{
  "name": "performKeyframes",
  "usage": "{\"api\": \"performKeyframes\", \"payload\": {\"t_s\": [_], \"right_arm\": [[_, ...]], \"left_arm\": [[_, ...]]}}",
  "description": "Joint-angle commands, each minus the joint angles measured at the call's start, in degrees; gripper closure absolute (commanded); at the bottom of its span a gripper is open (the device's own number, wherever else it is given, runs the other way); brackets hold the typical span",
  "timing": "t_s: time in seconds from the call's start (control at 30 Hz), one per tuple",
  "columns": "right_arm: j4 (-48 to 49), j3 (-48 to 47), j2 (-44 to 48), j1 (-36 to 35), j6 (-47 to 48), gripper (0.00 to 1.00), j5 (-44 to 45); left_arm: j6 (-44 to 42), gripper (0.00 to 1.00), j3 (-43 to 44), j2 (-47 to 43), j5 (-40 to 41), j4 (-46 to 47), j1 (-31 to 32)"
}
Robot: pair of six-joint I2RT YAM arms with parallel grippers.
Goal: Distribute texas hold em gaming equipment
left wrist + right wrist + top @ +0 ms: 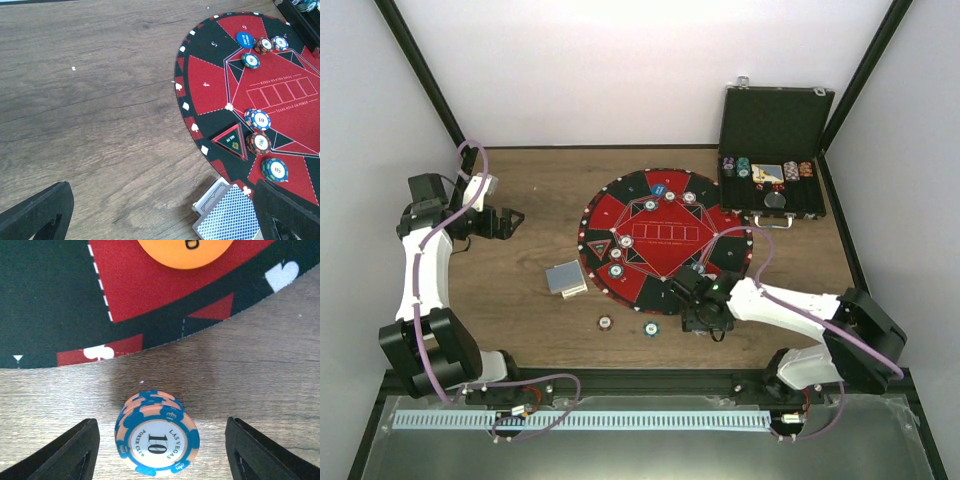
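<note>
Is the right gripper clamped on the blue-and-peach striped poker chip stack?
No: the right gripper is open, fingers clear of the blue-and-peach chip stack on the wooden table.

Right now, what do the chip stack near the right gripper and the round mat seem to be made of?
Chip stack: probably plastic or clay composite, smooth and semi-matt; striped blue-and-peach edges, printed centre label. Round mat: likely thin felt or fabric, matt; it shows no glare and lies flat with a thin cut edge.

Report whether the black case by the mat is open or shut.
Open. The case has its lid standing upright at the back, and the chips racked inside are exposed to the top camera.
</note>
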State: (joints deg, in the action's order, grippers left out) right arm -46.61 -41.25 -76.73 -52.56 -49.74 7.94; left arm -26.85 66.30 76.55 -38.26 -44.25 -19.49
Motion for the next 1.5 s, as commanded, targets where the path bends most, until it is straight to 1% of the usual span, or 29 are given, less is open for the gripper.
{"api": "performKeyframes", "payload": {"t_s": [0.0,0.17,0.33,0.5,0.67,0.87,1.13,1.33,1.47], "right_arm": [[-0.39,0.41,-0.82,-0.79,-3.18,0.31,0.55],[1.03,2.38,-1.53,-0.88,-3.82,0.37,-0.19],[2.87,2.15,-1.97,-0.88,-2.99,0.47,-0.82],[2.29,1.02,-1.77,-0.88,-2.64,0.56,-0.26],[1.41,0.45,-1.21,-0.88,-2.45,0.56,-0.36],[1.11,0.29,-0.09,-0.94,-2.41,0.53,-0.50],[0.58,-0.52,-0.07,-0.89,-2.16,0.53,-0.30],[0.73,-0.23,-0.26,-0.90,-2.17,0.58,-0.30],[0.95,0.14,-0.56,-0.89,-2.14,0.65,-0.51]], "left_arm": [[-0.91,0.00,0.03,-0.81,-1.60,0.05,-0.29],[-1.36,0.00,0.28,-0.24,-1.57,0.29,-0.27],[-1.34,0.00,0.23,-0.06,-1.73,0.21,-0.29],[-1.41,0.00,0.10,-0.26,-1.61,-0.03,-0.29],[-1.38,0.00,-0.02,-0.35,-1.61,-0.15,-0.29],[-1.62,0.00,0.02,-0.57,-1.54,-0.46,-0.29],[-1.66,0.00,-0.17,-0.67,-1.55,-0.65,-0.29],[-1.68,0.00,-0.06,-0.70,-1.54,-0.63,-0.29],[-1.56,0.00,0.05,-0.72,-1.47,-0.51,-0.29]]}}
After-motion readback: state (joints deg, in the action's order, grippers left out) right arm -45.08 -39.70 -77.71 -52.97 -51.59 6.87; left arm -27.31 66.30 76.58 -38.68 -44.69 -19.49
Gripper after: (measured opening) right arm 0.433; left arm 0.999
